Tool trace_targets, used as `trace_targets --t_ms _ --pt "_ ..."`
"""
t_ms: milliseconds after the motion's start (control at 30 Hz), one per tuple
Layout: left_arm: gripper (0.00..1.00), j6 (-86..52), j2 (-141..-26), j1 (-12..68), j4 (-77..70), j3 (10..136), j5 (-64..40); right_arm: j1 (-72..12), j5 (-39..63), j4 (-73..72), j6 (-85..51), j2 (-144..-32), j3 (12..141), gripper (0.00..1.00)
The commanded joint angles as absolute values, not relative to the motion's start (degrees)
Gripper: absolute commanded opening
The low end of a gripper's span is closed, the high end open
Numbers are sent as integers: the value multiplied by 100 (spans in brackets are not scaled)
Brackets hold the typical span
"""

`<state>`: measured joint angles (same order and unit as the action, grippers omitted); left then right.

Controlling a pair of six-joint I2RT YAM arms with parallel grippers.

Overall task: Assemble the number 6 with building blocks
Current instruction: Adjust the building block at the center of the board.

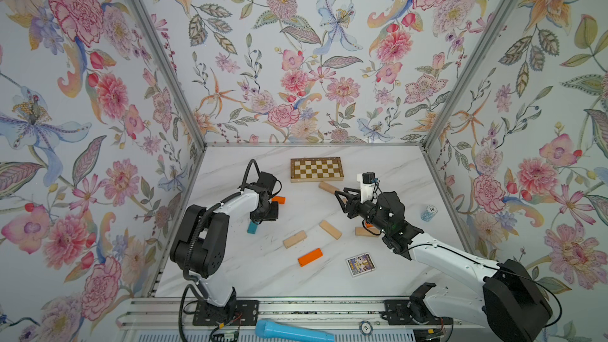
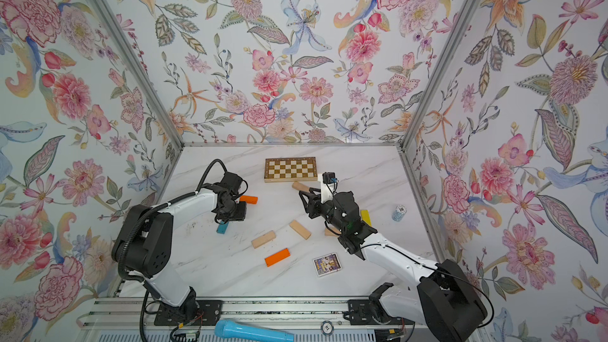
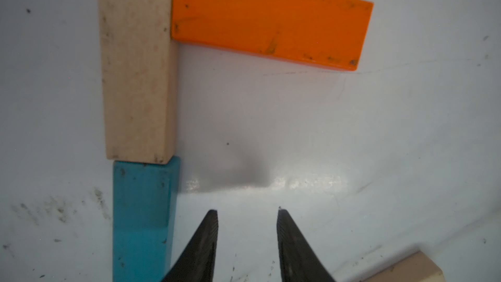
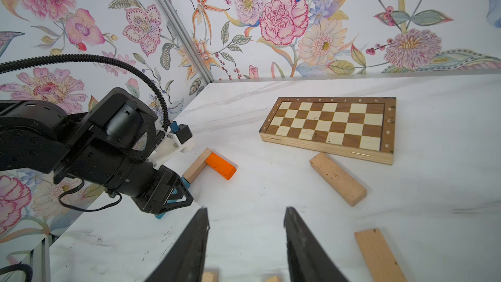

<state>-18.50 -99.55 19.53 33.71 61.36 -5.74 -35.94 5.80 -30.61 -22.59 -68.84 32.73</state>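
Observation:
In the left wrist view a pale wood block [image 3: 138, 63] lies end to end with a teal block [image 3: 143, 221]. An orange block [image 3: 271, 20] butts against the pale block's far end at a right angle. My left gripper [image 3: 247, 210] hangs open just beside the teal block, with only bare table between its fingers. In both top views the left arm hides the pale block; the orange block [image 1: 279, 199] and teal block [image 1: 252, 227] show. My right gripper [image 4: 245, 208] is open and empty above mid-table. Loose blocks: pale ones [image 1: 295, 239] [image 1: 330, 229] [image 1: 328, 187], an orange one [image 1: 310, 257], a yellow one [image 2: 366, 217].
A checkered board [image 1: 316, 169] lies at the back of the table. A card pack [image 1: 359, 264] sits front right and a stack of blue chips [image 1: 428, 213] near the right wall. A light-blue microphone [image 1: 292, 332] rests on the front rail. Flowered walls close three sides.

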Motion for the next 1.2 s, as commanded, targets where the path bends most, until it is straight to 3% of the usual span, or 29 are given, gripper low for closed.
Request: trace_targets --t_ms 0,1167 --pt "39 -1833 -10139 1977 3357 6341 -487 -3600 463 -2963 -2342 -6758 3175 47" --pt "35 -1564 -10443 1976 3564 6540 167 -3703 369 -2848 -2249 -6777 3164 48"
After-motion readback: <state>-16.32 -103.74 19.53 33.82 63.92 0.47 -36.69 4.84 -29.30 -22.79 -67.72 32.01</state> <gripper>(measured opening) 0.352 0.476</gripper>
